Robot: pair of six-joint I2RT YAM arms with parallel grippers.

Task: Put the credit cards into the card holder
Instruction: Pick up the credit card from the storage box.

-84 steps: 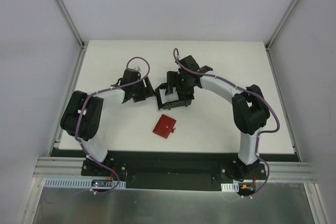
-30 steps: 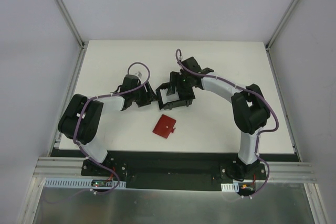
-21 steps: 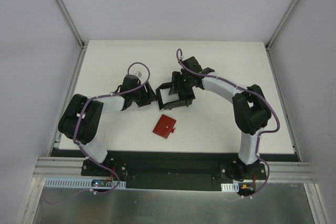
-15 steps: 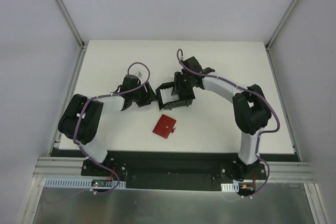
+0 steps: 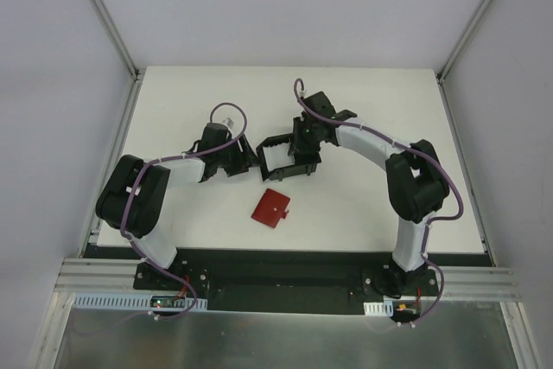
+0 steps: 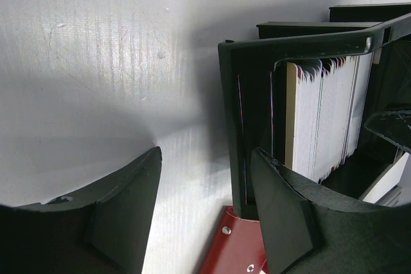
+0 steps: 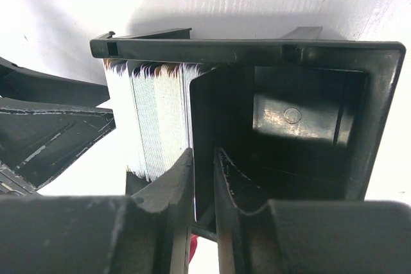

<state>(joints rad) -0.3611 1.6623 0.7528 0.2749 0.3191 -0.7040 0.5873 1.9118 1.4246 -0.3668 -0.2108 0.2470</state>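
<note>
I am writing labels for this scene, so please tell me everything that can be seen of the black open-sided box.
The black box looks like matte plastic: a rectangular frame with open sides, standing on the white table. A stack of pale cards stands on edge at one end; the rest is empty. The right gripper reaches in beside the stack; the left gripper is open by one wall.
</note>
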